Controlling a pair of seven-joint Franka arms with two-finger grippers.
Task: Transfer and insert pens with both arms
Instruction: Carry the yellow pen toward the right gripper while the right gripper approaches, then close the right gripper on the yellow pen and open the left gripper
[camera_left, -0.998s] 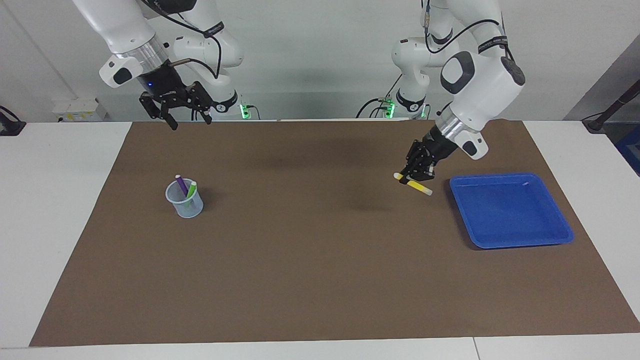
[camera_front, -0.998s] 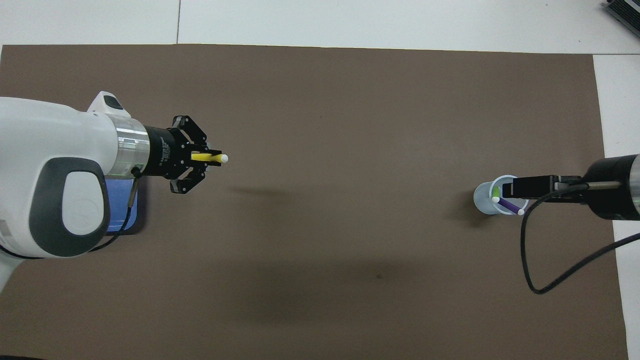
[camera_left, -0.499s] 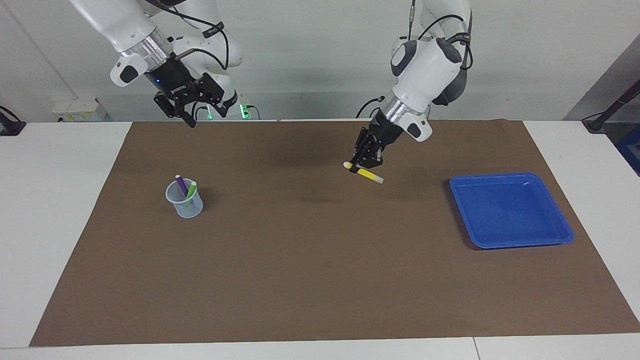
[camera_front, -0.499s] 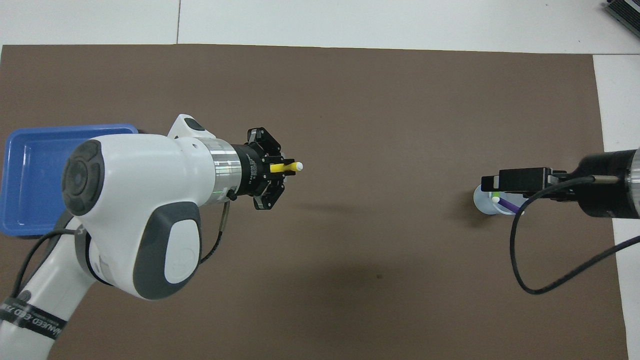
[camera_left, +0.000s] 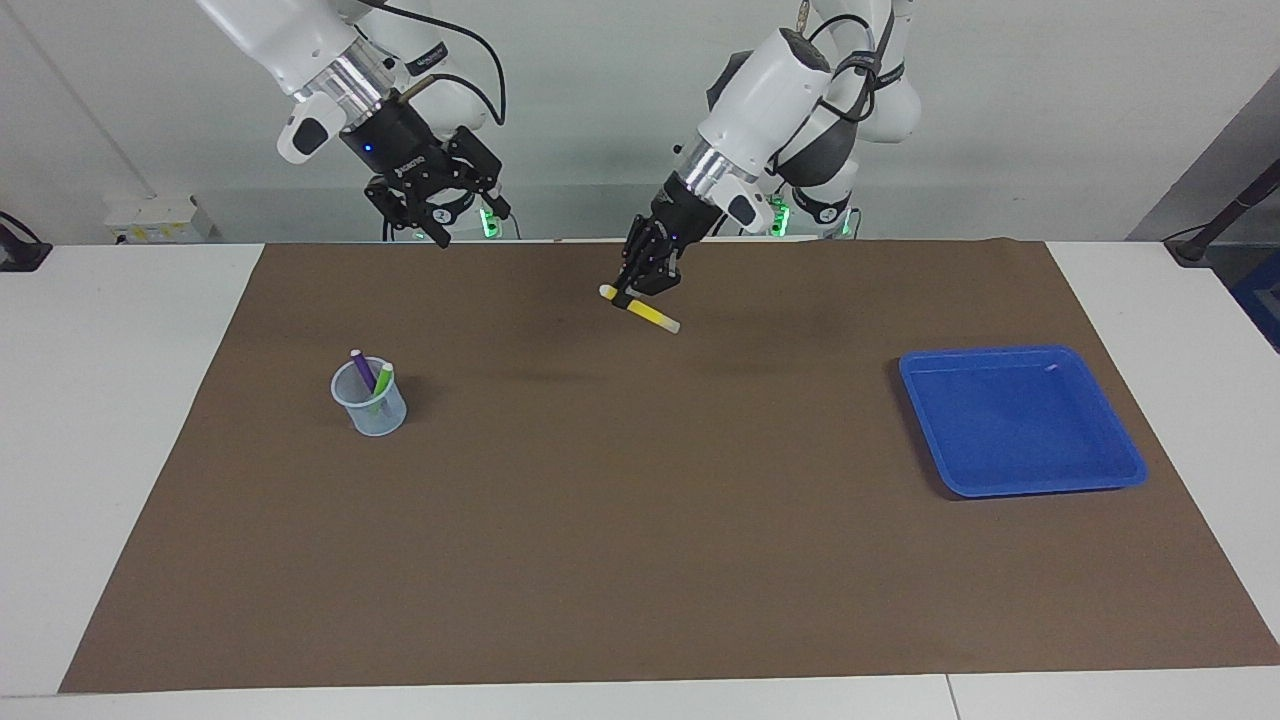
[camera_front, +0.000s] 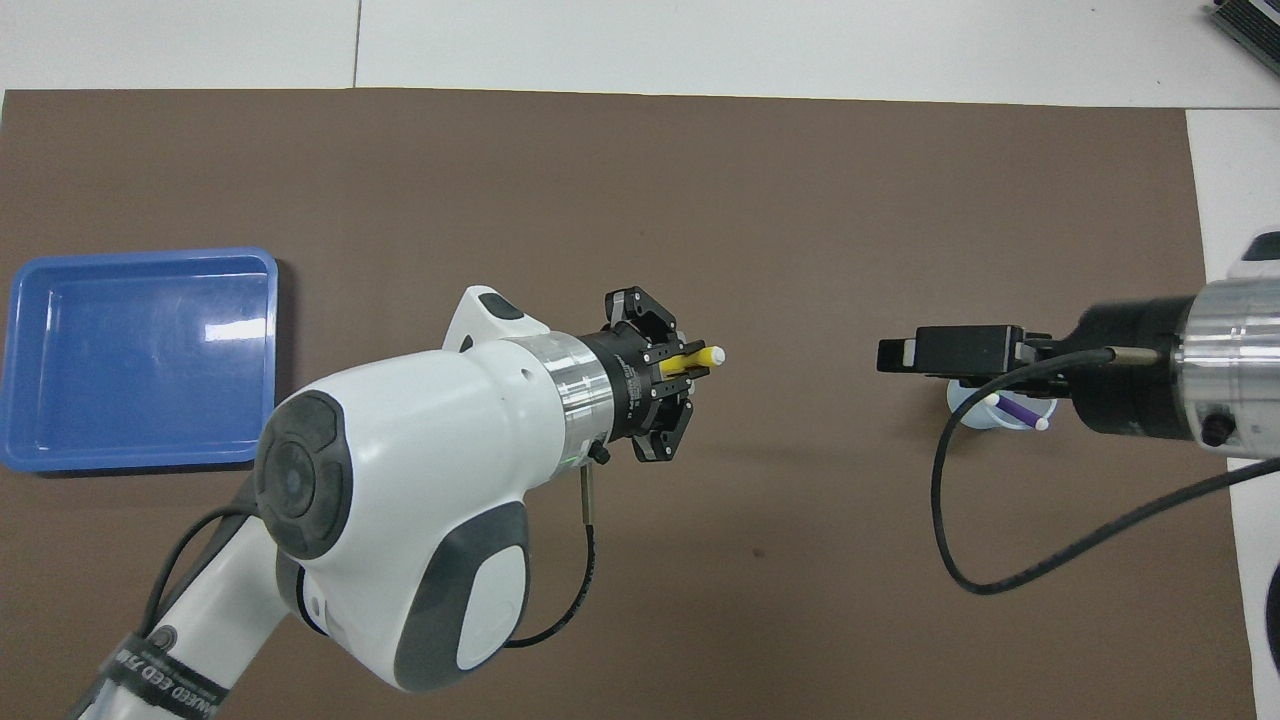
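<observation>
Over the middle of the brown-matted worktop (camera_left: 640, 560), my left gripper (camera_left: 645, 288) is pinching the slim yellow marker pen (camera_left: 645, 312) in its fingers while my right gripper (camera_left: 440, 205), fingers spread, is hovering nearby; a misaligned handover could drop it.

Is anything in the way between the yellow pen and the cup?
Nothing visible. The left gripper holds the yellow pen over bare brown mat, the cup stands alone, and the open right gripper hangs high.
</observation>
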